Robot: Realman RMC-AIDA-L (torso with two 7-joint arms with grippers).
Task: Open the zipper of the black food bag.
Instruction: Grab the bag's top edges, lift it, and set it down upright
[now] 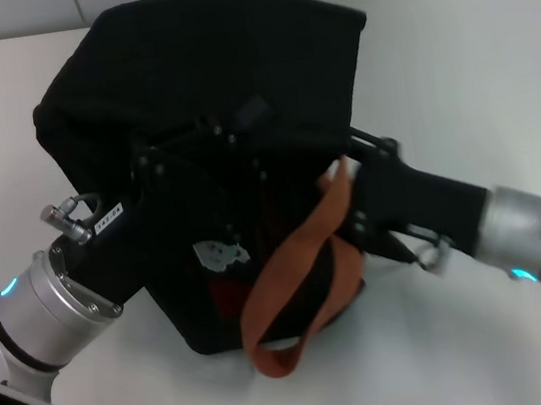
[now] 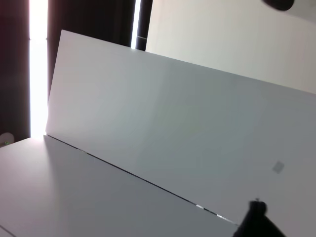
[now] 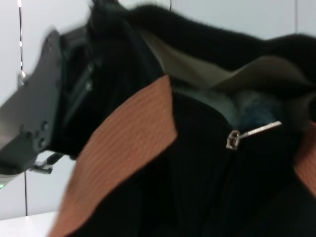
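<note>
The white table (image 1: 493, 60) fills most of the head view, and the black food bag (image 1: 206, 101) sits in the upper middle of the frame, slumped and leaning, taking up a big chunk of it. Both arms are pushed right up against it. The left gripper (image 1: 161, 173) comes in from the lower left and the right gripper (image 1: 364, 184) from the right edge, and both black gripper bodies blend into the black fabric, so I honestly can't tell whether either one is spread or pinched on anything. An orange-brown strap handle (image 1: 292, 280) loops down the front of the bag in the lower middle, crossing in front of the right gripper. There's a small pale bear patch (image 1: 219, 255) just left of it.

The head view doesn't show the zipper at all. The right wrist view does: the bag's mouth gapes with tan lining (image 3: 197, 61) showing, and the zipper (image 3: 249, 133) pull, a small silver tab, hangs at centre right, next to the strap.

The left wrist view is pretty useless, just white wall panels (image 2: 173, 128) and ceiling lights.
</note>
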